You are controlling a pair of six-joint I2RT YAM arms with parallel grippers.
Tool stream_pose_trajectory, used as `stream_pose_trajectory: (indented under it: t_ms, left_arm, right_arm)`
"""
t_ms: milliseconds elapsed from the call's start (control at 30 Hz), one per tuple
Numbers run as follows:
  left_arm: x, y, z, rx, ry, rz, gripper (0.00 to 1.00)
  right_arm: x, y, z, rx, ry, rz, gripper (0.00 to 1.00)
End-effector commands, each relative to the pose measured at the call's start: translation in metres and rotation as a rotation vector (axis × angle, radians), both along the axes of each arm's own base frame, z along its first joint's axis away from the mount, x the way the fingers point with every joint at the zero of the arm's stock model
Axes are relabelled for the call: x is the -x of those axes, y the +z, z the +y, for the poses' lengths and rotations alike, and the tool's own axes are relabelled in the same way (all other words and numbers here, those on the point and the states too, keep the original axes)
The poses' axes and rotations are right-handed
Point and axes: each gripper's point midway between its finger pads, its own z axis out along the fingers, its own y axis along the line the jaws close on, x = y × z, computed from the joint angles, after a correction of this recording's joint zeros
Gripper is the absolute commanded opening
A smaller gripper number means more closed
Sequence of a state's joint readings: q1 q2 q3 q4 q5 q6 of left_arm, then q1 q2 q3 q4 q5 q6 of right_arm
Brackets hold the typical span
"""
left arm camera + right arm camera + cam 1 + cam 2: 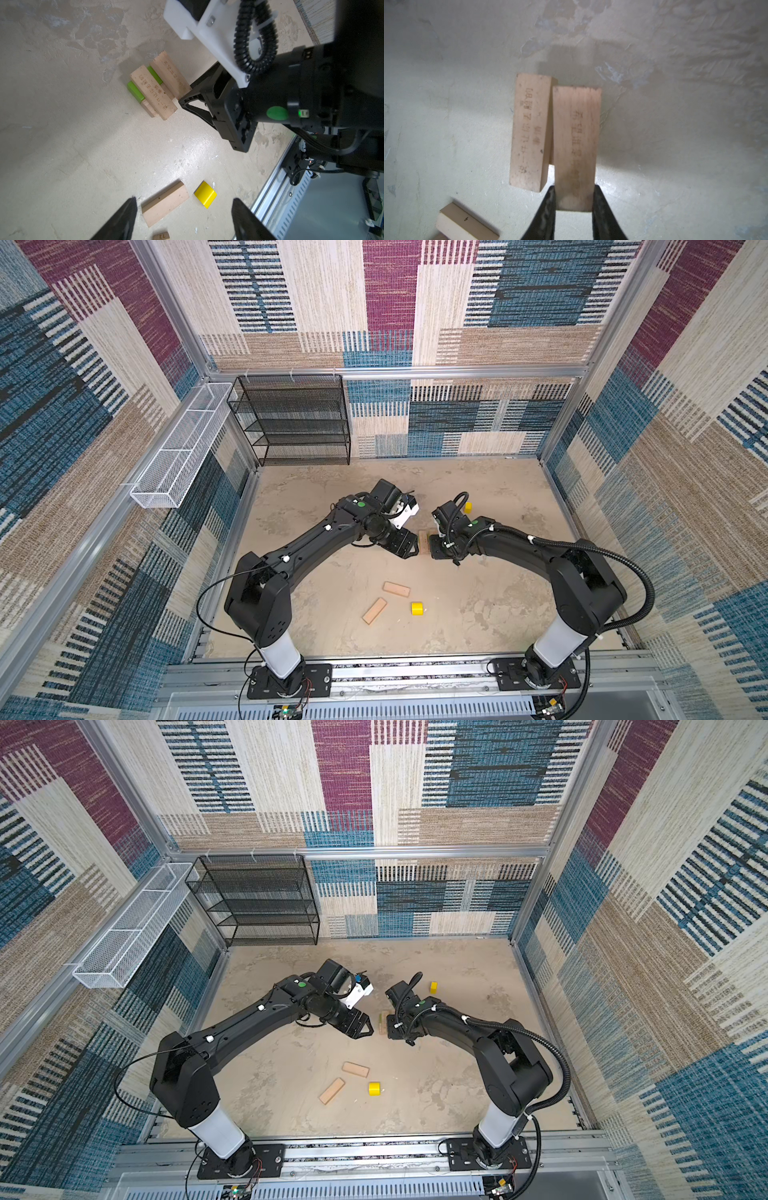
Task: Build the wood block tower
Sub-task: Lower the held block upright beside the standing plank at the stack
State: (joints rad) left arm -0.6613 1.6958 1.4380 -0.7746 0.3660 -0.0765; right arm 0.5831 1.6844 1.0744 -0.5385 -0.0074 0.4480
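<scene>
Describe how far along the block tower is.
Done: green brick low down, one tan plank laid across it. In hand: right gripper grips a second plank beside that one. To do: two loose planks and two yellow pieces; left gripper open, empty.

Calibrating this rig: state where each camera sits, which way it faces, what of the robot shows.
Top views: high at the front, looking down and back over the table; left arm and right arm whole.
Right wrist: on the right arm, looking along the right gripper, shut on the held plank.
Left wrist: looking past the open left gripper at a loose plank, a yellow piece, the tower, the right gripper.
Shared: both wrist views show the held plank and its inscribed neighbour.
</scene>
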Motion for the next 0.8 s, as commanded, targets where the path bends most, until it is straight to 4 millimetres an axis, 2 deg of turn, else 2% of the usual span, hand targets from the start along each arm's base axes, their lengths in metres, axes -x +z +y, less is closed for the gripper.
stream_pose_trajectory:
  t_ms: [0, 333, 500, 767]
  left_arm:
    - [-0.0003, 0.0021, 0.001, -0.003, -0.007, -0.007, 0.76]
    - [-0.0006, 0.002, 0.001, -0.004, -0.007, -0.008, 0.77]
    - [-0.0007, 0.0022, 0.0012, -0.004, -0.007, -0.009, 0.76]
    - [-0.0007, 0.0018, 0.001, -0.004, -0.007, -0.008, 0.76]
  right_arm:
    - [-0.0026, 0.0016, 0.0015, -0.009, -0.008, -0.004, 0.12]
    - [-0.0012, 0.0, 0.0037, -0.017, 0.002, 0.01, 0.16]
    - [-0.0005, -0.0008, 0.0038, -0.017, 0.004, 0.016, 0.28]
    - [-0.0004, -0.0003, 0.0059, -0.025, 0.011, 0.019, 0.36]
